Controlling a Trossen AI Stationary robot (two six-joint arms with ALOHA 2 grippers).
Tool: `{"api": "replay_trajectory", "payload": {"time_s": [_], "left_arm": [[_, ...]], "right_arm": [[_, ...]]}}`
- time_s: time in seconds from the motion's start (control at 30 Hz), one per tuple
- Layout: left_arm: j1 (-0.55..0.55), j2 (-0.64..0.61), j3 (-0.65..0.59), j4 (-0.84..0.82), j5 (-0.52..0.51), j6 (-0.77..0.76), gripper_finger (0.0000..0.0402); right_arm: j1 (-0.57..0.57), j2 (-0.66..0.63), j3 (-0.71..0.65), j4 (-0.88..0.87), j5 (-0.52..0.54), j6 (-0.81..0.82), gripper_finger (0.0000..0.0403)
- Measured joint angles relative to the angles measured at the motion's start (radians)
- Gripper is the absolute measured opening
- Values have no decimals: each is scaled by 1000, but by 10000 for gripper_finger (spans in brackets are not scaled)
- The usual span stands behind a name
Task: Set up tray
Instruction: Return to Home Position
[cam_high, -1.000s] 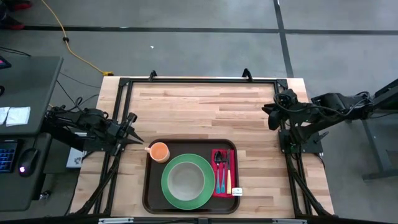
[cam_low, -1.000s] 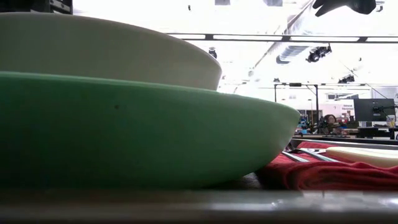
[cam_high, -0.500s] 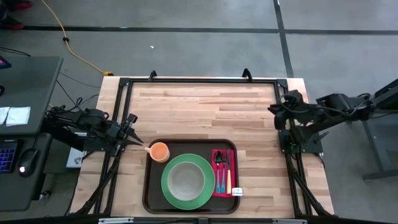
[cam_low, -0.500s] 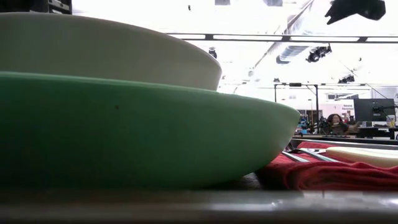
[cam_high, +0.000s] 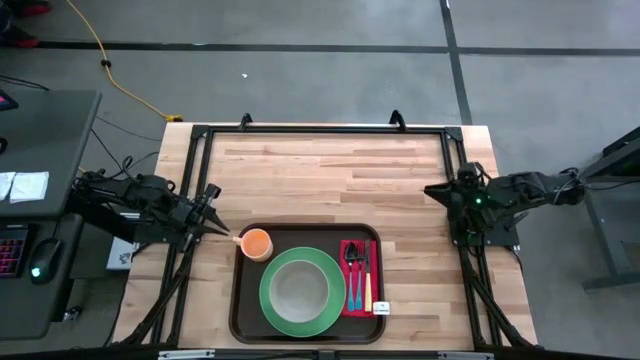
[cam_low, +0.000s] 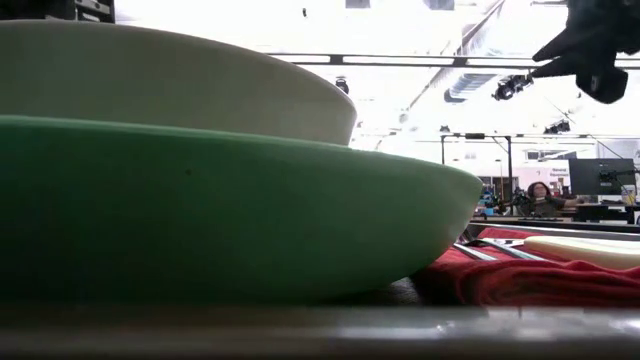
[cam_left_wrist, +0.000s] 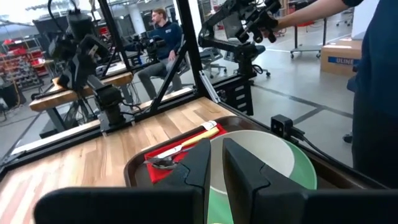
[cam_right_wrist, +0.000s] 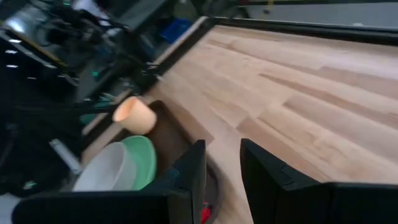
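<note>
The dark brown tray (cam_high: 243, 310) lies at the table's near edge. On it sit a green plate (cam_high: 268, 300) with a white bowl (cam_high: 297, 290) in it, an orange cup (cam_high: 256, 243) at the far left corner, and a red napkin (cam_high: 358, 302) bearing a fork, a spoon and a knife (cam_high: 367, 285). My left gripper (cam_high: 224, 231) is slightly open, just left of the cup; I see no touch. My right gripper (cam_high: 432, 189) hovers open with a narrow gap at the table's right edge, far from the tray. The low view shows the plate (cam_low: 200, 210) close up.
Bare wood (cam_high: 330, 175) fills the far half of the table, with a black frame (cam_high: 320, 128) around it. A small dark box (cam_left_wrist: 281, 124) stands at the tray's near edge. People (cam_left_wrist: 373, 93) are in the room beyond the table.
My right arm has drawn back toward the table's right edge and folded down; its gripper has sunk lower in the low view. The things on the tray have stayed put.
</note>
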Motion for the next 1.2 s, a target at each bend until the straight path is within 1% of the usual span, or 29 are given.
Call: {"api": "replay_trajectory", "payload": {"time_s": [0.13,0.3,0.4,0.5,0.63,0.77,0.83,0.93,1.03,1.13,1.2], "left_arm": [[0,0,0,3,15,44,74],[0,0,0,7,23,95,74],[0,0,0,9,23,109,74],[0,0,0,10,23,118,74],[0,0,-3,15,23,131,74],[0,-1,-85,161,57,151,74],[0,0,-141,238,78,126,74],[0,0,-198,296,79,94,74],[0,0,-210,327,78,103,74],[0,-1,-210,326,73,140,74],[0,0,-210,329,66,161,74]], "right_arm": [[0,-110,-80,52,-43,-42,77],[0,-236,-147,107,-46,-139,77],[0,-237,-157,122,-57,-197,75],[0,-227,-170,145,-59,-220,74],[0,-232,-223,217,-100,-241,74],[0,-232,-301,319,-157,-254,74],[0,-232,-341,371,-175,-247,74],[0,-232,-391,437,-200,-265,74],[0,-232,-446,551,-245,-300,74],[0,-231,-518,698,-299,-330,74],[0,-225,-541,772,-325,-360,74]]}}
